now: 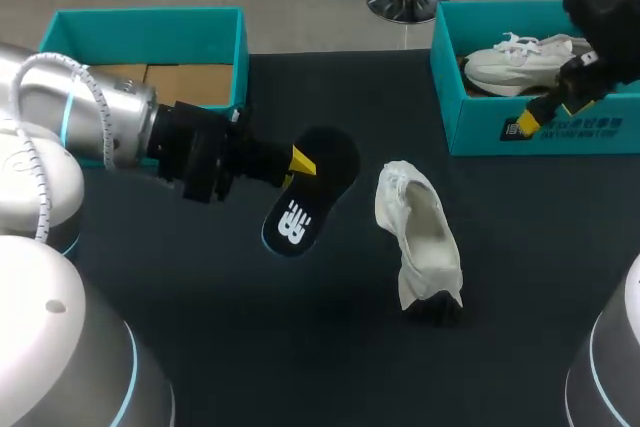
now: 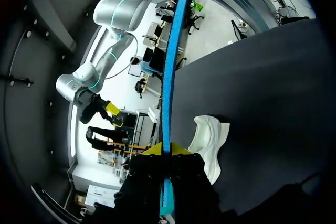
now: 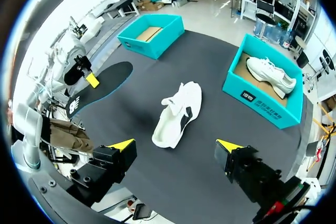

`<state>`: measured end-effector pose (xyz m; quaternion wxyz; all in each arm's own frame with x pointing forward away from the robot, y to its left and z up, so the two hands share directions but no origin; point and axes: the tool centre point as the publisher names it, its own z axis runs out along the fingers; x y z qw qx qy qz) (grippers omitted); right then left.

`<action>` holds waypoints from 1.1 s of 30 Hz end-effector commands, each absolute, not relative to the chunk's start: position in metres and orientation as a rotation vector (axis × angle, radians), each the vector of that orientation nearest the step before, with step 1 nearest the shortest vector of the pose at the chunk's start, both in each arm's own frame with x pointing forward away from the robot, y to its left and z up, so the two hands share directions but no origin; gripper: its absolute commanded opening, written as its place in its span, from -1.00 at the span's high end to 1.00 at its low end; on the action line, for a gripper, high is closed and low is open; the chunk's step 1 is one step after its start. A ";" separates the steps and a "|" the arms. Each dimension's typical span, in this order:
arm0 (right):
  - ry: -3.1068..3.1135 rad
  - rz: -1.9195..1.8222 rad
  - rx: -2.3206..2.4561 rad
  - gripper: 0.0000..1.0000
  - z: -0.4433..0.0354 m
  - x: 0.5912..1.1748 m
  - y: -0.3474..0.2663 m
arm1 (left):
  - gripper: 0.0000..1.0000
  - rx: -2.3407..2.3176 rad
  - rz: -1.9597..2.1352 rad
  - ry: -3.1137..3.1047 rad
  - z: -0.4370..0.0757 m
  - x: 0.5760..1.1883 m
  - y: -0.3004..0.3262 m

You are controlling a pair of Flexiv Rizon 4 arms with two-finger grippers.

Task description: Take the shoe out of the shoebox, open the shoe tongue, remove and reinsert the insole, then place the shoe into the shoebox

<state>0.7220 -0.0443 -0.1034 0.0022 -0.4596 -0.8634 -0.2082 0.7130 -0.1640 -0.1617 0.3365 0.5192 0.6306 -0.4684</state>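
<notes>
Nearest you, the soft white shoe (image 1: 420, 237) lies on the dark counter (image 1: 250, 347), its near end lost in shadow; just left, your left fingers (image 1: 302, 161) pinch the flat black, blue-edged insole (image 1: 305, 202), while far right your right fingers (image 3: 122, 145), spread and empty, partly cover the teal shoebox (image 1: 480, 132).

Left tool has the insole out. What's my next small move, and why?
Probably bring the insole toward the white shoe's opening to start reinserting it. The left tool is shut on the insole, beside the shoe lying on the table; the right tool is open, holding nothing, free to steady the shoe.
</notes>
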 end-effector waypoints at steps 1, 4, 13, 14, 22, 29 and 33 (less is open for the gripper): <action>-2.723 -0.661 -1.446 -1.00 -0.099 0.715 -0.043 | 1.00 1.354 -1.218 1.646 -0.161 0.712 -0.164; -2.723 -0.661 -1.446 -1.00 -0.099 0.715 -0.043 | 1.00 1.354 -1.218 1.646 -0.161 0.712 -0.164; -2.723 -0.661 -1.446 -1.00 -0.099 0.715 -0.043 | 1.00 1.276 -1.216 1.710 -0.174 0.683 -0.168; -2.723 -0.661 -1.446 -1.00 -0.099 0.715 -0.043 | 1.00 1.277 -1.222 1.708 -0.176 0.679 -0.170; -2.723 -0.661 -1.446 -1.00 -0.099 0.715 -0.043 | 1.00 1.190 -1.275 1.795 -0.198 0.645 -0.195; -2.723 -0.661 -1.446 -1.00 -0.099 0.715 -0.043 | 1.00 1.174 -1.369 1.910 -0.217 0.627 -0.212; -2.723 -0.661 -1.446 -1.00 -0.099 0.715 -0.043 | 1.00 1.153 -1.410 1.978 -0.224 0.624 -0.217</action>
